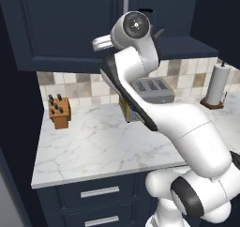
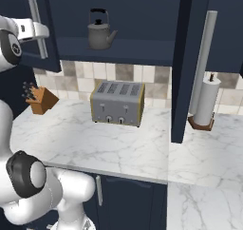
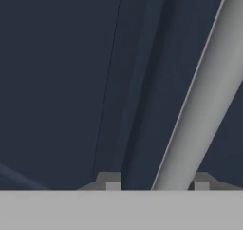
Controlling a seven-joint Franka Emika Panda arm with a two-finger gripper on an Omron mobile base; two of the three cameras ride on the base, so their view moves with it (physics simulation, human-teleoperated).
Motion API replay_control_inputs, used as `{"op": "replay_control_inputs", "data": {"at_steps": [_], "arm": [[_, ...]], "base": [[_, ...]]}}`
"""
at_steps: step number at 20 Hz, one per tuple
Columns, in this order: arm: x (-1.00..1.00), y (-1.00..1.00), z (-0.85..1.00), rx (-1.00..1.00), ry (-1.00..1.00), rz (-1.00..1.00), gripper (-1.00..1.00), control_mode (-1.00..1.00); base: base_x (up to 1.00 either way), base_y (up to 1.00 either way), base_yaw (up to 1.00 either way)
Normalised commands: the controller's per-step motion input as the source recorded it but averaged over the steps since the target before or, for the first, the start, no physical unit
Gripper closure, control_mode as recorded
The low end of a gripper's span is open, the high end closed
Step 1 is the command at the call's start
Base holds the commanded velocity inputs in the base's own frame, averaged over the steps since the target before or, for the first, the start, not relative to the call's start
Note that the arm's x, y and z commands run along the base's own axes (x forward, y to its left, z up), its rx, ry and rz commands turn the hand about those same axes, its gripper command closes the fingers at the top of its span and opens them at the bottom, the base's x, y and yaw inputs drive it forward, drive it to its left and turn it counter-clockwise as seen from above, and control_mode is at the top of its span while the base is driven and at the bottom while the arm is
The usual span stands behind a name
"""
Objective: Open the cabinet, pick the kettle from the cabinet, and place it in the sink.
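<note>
The navy cabinet [image 2: 118, 5] stands open, its right door [image 2: 187, 62] swung out edge-on. On its shelf sits the grey kettle [image 2: 99, 32] with a black arched handle, upright and untouched. My gripper [image 2: 42, 32] is at the left door [image 1: 65, 24], well left of the kettle. In the hand view the door's silver bar handle [image 3: 204, 96] runs slantwise between my gripper's [image 3: 155, 184] two fingertips, which are open around it. The sink is out of view.
A silver toaster [image 2: 117, 103] stands on the white marble counter [image 2: 85, 143] below the cabinet. A wooden knife block [image 2: 40, 98] is at the left, a paper towel roll [image 2: 206, 103] at the right. Navy drawers [image 1: 98, 192] run under the counter edge.
</note>
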Motion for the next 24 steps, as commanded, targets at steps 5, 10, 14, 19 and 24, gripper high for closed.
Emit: {"op": "replay_control_inputs", "data": {"at_steps": [5,10,14,19,24], "arm": [[-0.53,1.00,-0.68,0.00,-0.04,0.00,1.00,-1.00],[-0.39,1.00,-0.67,0.00,-0.01,0.00,1.00,-1.00],[-0.31,1.00,-0.65,0.00,0.00,-0.01,1.00,-1.00],[-0.16,1.00,-0.61,0.00,0.00,0.00,1.00,-1.00],[-0.07,0.97,-0.59,0.00,0.00,-0.01,-1.00,-1.00]], "base": [[0.00,0.00,0.00],[0.00,0.00,0.00],[0.00,0.00,0.00],[0.00,0.00,0.00],[0.00,0.00,0.00]]}}
